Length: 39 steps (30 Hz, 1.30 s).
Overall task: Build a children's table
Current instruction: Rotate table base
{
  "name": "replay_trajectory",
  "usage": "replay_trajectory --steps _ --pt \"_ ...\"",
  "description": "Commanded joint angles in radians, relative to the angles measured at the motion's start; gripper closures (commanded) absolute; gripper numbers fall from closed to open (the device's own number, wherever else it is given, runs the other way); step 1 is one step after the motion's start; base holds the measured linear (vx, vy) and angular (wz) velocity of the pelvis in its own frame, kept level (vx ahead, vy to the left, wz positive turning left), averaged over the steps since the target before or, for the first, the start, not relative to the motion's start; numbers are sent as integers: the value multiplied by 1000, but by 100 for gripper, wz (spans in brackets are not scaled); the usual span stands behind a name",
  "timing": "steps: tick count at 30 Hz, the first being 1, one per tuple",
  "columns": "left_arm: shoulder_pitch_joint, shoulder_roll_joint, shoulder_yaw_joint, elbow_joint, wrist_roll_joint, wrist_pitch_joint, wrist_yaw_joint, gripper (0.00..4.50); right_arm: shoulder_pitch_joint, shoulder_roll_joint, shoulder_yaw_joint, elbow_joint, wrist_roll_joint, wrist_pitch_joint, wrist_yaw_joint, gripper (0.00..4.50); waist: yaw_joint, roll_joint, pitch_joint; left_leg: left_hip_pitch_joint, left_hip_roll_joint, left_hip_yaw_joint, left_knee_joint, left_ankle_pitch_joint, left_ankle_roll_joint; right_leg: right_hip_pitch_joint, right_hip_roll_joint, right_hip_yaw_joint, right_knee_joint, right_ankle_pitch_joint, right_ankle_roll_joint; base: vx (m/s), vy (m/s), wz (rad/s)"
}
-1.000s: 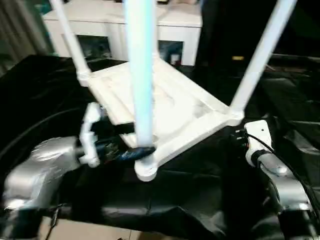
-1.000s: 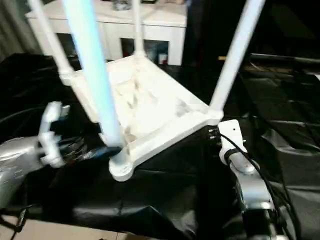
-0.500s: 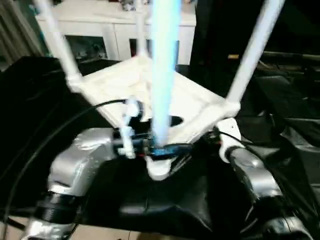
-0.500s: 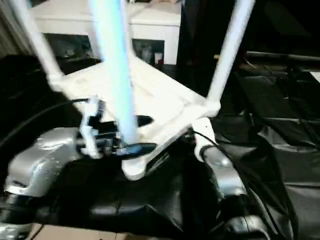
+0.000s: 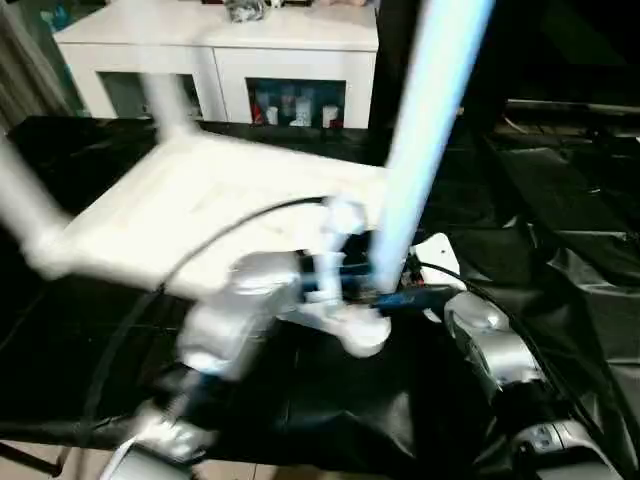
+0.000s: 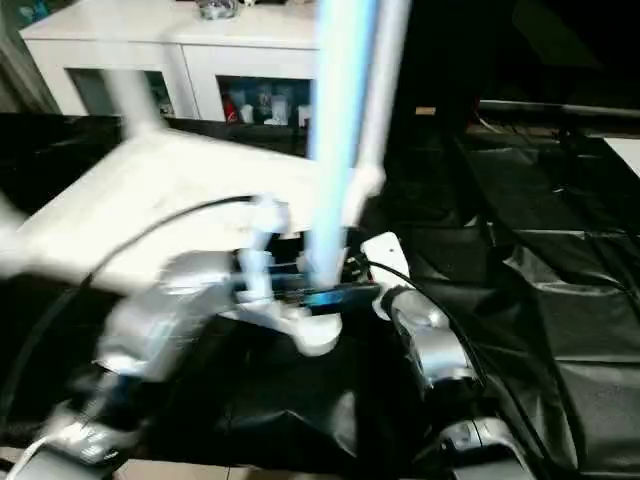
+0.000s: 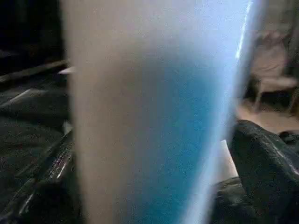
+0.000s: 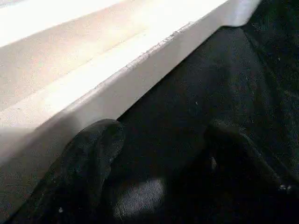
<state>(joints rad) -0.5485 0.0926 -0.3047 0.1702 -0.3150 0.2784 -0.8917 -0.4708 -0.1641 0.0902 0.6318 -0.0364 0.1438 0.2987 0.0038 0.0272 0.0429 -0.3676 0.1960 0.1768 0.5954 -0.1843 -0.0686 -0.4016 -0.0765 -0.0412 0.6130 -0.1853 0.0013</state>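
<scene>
My left forearm [image 5: 235, 320] is cased in rounded silver shells, with a black collar ring lower down and a white bracket at the wrist. A thin black cable [image 5: 215, 240] arcs from behind the forearm up to that bracket. My right forearm [image 5: 487, 345] carries the same silver shells, a black joint below them, a white wrist block and a black cable alongside. The fingers [image 8: 86, 163] of my right claw are matte black and rounded.

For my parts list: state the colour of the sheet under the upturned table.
Black, glossy and wrinkled sheet; right eye view shows it best.
</scene>
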Motion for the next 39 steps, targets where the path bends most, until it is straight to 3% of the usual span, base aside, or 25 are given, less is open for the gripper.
replay_trajectory --steps 1,3,5,9,11,15,19,24,25,31,36,37,39 --pt "-37 12 9 68 73 -51 73 4 -23 8 12 7 -5 -21 -9 99 11 -5 -64 2 13 -3 -61 -200 27 61 -41 30 -75 -143 -228 0 0 0" --pt "-48 29 17 96 94 -66 89 4 -25 -5 -6 8 -5 -21 -24 99 13 -2 -65 3 13 -5 -60 -183 29 62 -43 29 -70 -117 -233 0 0 0" --pt "-49 52 21 108 107 -81 79 4 -25 -23 -22 3 1 -27 -19 99 15 -6 -65 2 16 -3 -60 -178 36 61 -42 29 -69 -94 -248 0 0 0" --pt "-25 115 20 87 117 -78 29 4 0 -73 -52 -66 35 -7 36 99 17 -6 -63 3 15 -2 -61 -191 44 61 -42 28 -69 -118 -247 0 0 0" --pt "9 147 27 51 75 -55 -51 4 22 -112 -57 -111 60 1 115 99 20 -6 -60 3 16 -2 -63 -211 45 61 -44 29 -73 -163 -236 0 0 0" --pt "49 195 31 25 14 -39 -164 4 65 -190 -43 -179 94 -4 275 99 30 -3 -62 8 19 0 -62 -205 54 53 -41 30 -71 -140 -251 0 0 0" --pt "38 254 9 108 40 -103 -248 4 119 -282 22 -274 117 -18 459 99 41 -5 -57 8 20 0 -64 -223 61 53 -42 31 -72 -156 -241 0 0 0" --pt "-46 303 -36 304 182 -226 -249 43 186 -386 86 -435 153 29 645 99 48 -6 -57 9 20 -3 -67 -232 58 55 -40 31 -79 -188 -203 0 0 0" --pt "-61 306 -42 330 188 -229 -266 50 196 -404 95 -462 157 39 672 99 50 -5 -59 9 23 -5 -67 -232 51 54 -48 33 -76 -187 -212 0 0 0" --pt "-123 311 -86 448 240 -291 -312 96 219 -473 111 -556 172 79 763 99 55 -5 -60 7 23 -4 -64 -212 58 56 -49 33 -74 -158 -235 0 0 0" --pt "-177 299 -117 576 293 -365 -347 134 234 -521 116 -634 198 126 811 99 63 -7 -60 6 24 -4 -65 -212 61 56 -50 33 -76 -165 -235 0 0 0" --pt "-193 294 -129 618 322 -397 -342 164 239 -533 116 -647 196 133 822 99 63 -4 -61 8 25 -5 -64 -215 57 56 -51 33 -76 -165 -234 0 0 0" --pt "-208 286 -135 655 344 -421 -327 164 245 -543 115 -662 199 145 829 99 63 -5 -60 6 23 -5 -63 -215 58 57 -50 33 -78 -167 -232 0 0 0"
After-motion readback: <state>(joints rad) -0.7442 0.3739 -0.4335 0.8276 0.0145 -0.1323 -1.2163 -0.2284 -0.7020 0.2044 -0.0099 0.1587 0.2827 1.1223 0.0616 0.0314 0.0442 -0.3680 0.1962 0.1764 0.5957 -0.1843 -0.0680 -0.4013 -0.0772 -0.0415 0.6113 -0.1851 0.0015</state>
